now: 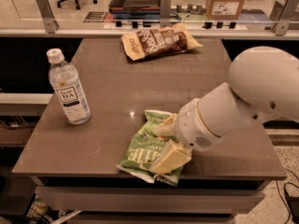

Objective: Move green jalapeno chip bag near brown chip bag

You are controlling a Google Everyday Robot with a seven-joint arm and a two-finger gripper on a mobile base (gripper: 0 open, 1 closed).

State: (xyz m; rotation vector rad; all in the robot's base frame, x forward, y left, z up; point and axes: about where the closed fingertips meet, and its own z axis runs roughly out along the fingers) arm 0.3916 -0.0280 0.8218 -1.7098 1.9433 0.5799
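The green jalapeno chip bag (140,154) lies bunched up near the table's front edge, a little right of the middle. The brown chip bag (160,41) lies at the far edge, middle right, well apart from the green bag. My gripper (166,143) reaches in from the right and is low over the green bag's right side. Its cream fingers (171,157) are spread apart, one toward the bag's top and one toward its bottom. The bag lies between them and is not lifted. The arm hides part of the bag's right edge.
A clear Teas' Tea bottle (69,90) with a white cap stands upright at the table's left side. The brown table (117,78) has a railing and glass partition behind it. My white arm (261,92) covers the table's right front part.
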